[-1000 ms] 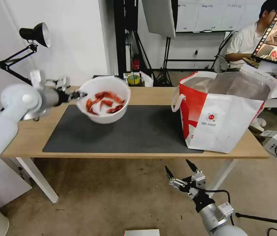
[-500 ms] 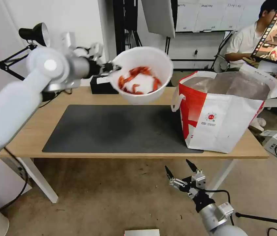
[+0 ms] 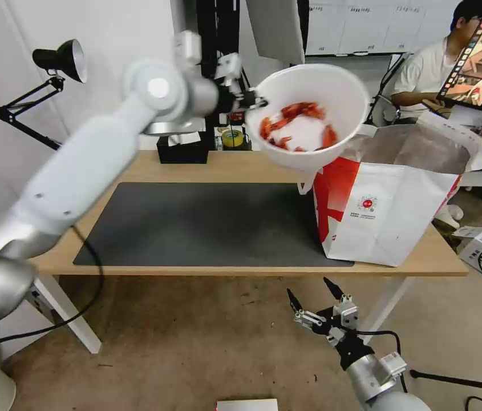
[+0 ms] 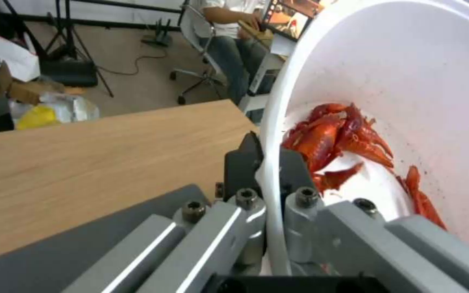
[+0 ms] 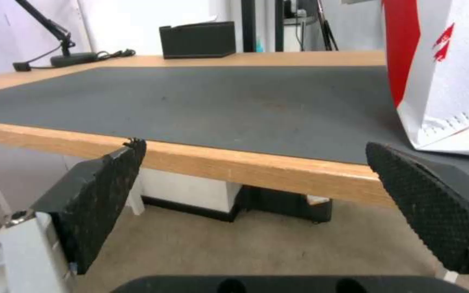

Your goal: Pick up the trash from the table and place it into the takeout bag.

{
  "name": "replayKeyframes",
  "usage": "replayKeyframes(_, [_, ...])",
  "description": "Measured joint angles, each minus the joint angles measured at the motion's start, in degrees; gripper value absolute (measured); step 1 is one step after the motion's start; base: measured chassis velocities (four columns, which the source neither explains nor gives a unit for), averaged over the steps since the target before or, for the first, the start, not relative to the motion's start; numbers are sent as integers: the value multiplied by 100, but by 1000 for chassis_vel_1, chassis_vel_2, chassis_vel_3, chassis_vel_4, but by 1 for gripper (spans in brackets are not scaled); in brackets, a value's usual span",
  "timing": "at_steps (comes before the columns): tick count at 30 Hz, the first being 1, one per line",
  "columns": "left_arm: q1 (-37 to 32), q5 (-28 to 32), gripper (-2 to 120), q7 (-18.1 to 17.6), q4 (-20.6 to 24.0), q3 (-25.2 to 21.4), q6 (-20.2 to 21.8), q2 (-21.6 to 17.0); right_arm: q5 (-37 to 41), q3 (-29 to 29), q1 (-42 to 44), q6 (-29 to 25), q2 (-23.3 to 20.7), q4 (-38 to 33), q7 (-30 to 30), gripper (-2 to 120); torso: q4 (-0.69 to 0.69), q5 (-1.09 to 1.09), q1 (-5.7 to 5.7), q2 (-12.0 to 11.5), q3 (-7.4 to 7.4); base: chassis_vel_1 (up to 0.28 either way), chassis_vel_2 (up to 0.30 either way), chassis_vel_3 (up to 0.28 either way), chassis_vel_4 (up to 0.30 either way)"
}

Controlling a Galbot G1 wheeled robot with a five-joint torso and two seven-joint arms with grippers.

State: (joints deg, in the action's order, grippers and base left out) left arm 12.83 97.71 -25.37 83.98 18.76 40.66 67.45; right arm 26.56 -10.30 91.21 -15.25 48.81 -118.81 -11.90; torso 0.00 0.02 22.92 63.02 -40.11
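So my left gripper [image 3: 254, 103] is clamped on the rim of the white bowl [image 3: 309, 114] of red crayfish shells [image 3: 295, 123], holding it up in the air, tilted, right at the near-left corner of the takeout bag [image 3: 389, 194] and overlapping its open top. That bag stands on the table [image 3: 195, 165]. My right gripper [image 3: 315, 297] hangs spread wide, below the table's front edge.

The takeout bag [image 3: 392, 200] stands on the table's [image 3: 252, 166] right end, overlapping the mat [image 3: 206, 225] — a tissue box [image 3: 182, 153] and lamp [image 3: 58, 60] sit far left.
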Motion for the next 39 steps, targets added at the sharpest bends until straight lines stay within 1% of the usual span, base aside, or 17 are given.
replayKeyframes(3, [84, -99, 0, -59, -426, 34, -70, 441, 0, 0, 0, 0, 0, 0, 0, 100, 1, -1, 0, 0, 0, 0, 0, 0, 0])
replayKeyframes(4, [84, -99, 0, -59, -426, 34, -70, 441, 0, 0, 0, 0, 0, 0, 0, 100, 1, -1, 0, 0, 0, 0, 0, 0, 0])
replayKeyframes(6, [106, -211, 0, -99, -705, 67, -141, 759, 0, 0, 0, 0, 0, 0, 0, 100, 0, 0, 0, 0, 0, 0, 0, 0, 0])
replayKeyframes(7, [106, -211, 0, -99, -705, 67, -141, 759, 0, 0, 0, 0, 0, 0, 0, 100, 0, 0, 0, 0, 0, 0, 0, 0, 0])
replayKeyframes(10, [129, -459, 0, -147, -1117, 140, -312, 1229, 0, 0, 0, 0, 0, 0, 0, 100, 0, 0, 0, 0, 0, 0, 0, 0, 0])
replayKeyframes(12, [132, -537, 0, -152, -1219, 154, -368, 1342, 0, 0, 0, 0, 0, 0, 0, 100, 0, 0, 0, 0, 0, 0, 0, 0, 0])
replayKeyframes(14, [145, -729, 0, -154, -1477, 201, -537, 1647, 0, 0, 0, 0, 0, 0, 0, 100, -1, 0, 0, 0, 0, 0, 0, 0, 0])
replayKeyframes(15, [145, -729, 0, -154, -1477, 201, -537, 1647, 0, 0, 0, 0, 0, 0, 0, 100, -1, 0, 0, 0, 0, 0, 0, 0, 0])
replayKeyframes(17, [159, -1109, 0, -156, -1871, 291, -857, 2053, 0, 0, 0, 0, 0, 0, 0, 100, -2, 0, 0, 0, 0, 0, 0, 0, 0])
replayKeyframes(18, [159, -1109, 0, -156, -1871, 291, -857, 2053, 0, 0, 0, 0, 0, 0, 0, 100, -2, 0, 0, 0, 0, 0, 0, 0, 0])
replayKeyframes(21, [162, -1443, 0, -191, -2177, 317, -1180, 2352, 0, 0, 0, 0, 0, 0, 0, 100, -1, 0, 0, 0, 0, 0, 0, 0, 0])
replayKeyframes(22, [162, -1443, 0, -191, -2177, 317, -1180, 2352, 0, 0, 0, 0, 0, 0, 0, 100, -1, 0, 0, 0, 0, 0, 0, 0, 0])
replayKeyframes(24, [116, -1853, 0, -138, -2282, 470, -1456, 2406, 0, 0, 0, 0, 0, 0, 0, 100, -1, 0, -1, 0, 1, 0, 0, 0, 0])
replayKeyframes(26, [74, -1986, 0, -80, -2279, 552, -1532, 2392, 0, 0, 0, 0, 0, 0, 0, 100, 0, -1, 0, 0, 1, 0, 0, 0, 0])
replayKeyframes(29, [-105, -2534, 0, 137, -2131, 886, -1886, 2248, 0, 0, 0, 0, 0, 0, 0, 100, 1, -2, 0, 0, 0, 0, 0, 0, 0])
replayKeyframes(33, [-267, -2700, 0, 245, -1826, 1160, -1945, 2070, 0, 0, 0, 0, 0, 0, 0, 100, 1, -2, 0, 0, 0, 0, 0, 0, 0])
replayKeyframes(39, [-335, -2624, 1, 420, -1583, 1237, -1928, 1981, 0, 0, 0, 0, 0, 0, 0, 100, 0, -2, 0, 0, 0, 0, 0, 0, 0])
